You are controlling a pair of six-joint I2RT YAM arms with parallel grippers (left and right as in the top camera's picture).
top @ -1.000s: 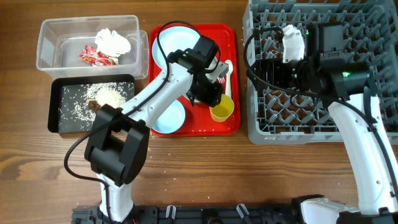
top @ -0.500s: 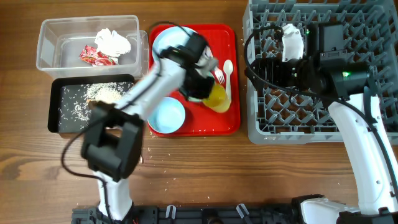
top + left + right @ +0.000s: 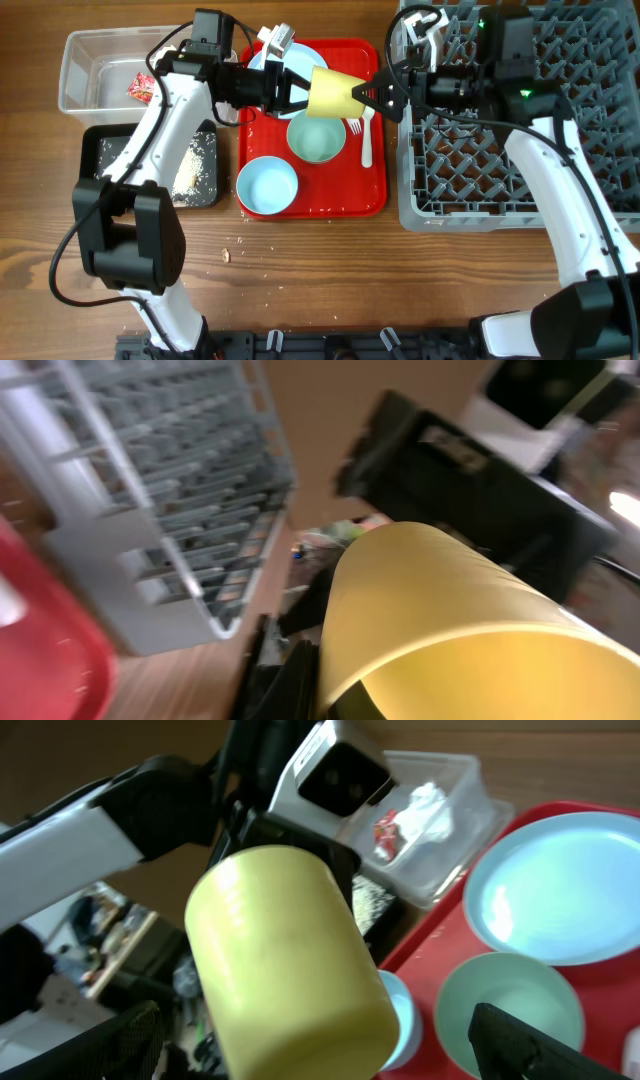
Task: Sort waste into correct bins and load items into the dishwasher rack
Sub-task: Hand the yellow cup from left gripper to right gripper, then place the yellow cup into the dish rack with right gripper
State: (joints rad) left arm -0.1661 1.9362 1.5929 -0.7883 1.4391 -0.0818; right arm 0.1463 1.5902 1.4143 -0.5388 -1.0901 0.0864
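Waste looks binned: the wrapper (image 3: 140, 88) lies in the clear tub (image 3: 80, 70) at the tabletop's far left corner, and rice (image 3: 190, 165) sits in the black tray (image 3: 90, 170). The left claw (image 3: 300, 92) grips the yellow cup (image 3: 335, 92) above the red tray (image 3: 375, 190), facing the wide-spread right claw (image 3: 385, 98). The plate (image 3: 560, 885), green bowl (image 3: 318, 138), blue bowl (image 3: 267, 185), fork (image 3: 353, 126) and spoon (image 3: 366, 140) are not yet loaded, and the rack (image 3: 600, 180) shows no dishes.

White arm links (image 3: 155, 125), black joints (image 3: 130, 235), black cables (image 3: 60, 262)

Brown wood-grain table (image 3: 330, 270); blurred dark clutter (image 3: 110, 935) beyond.
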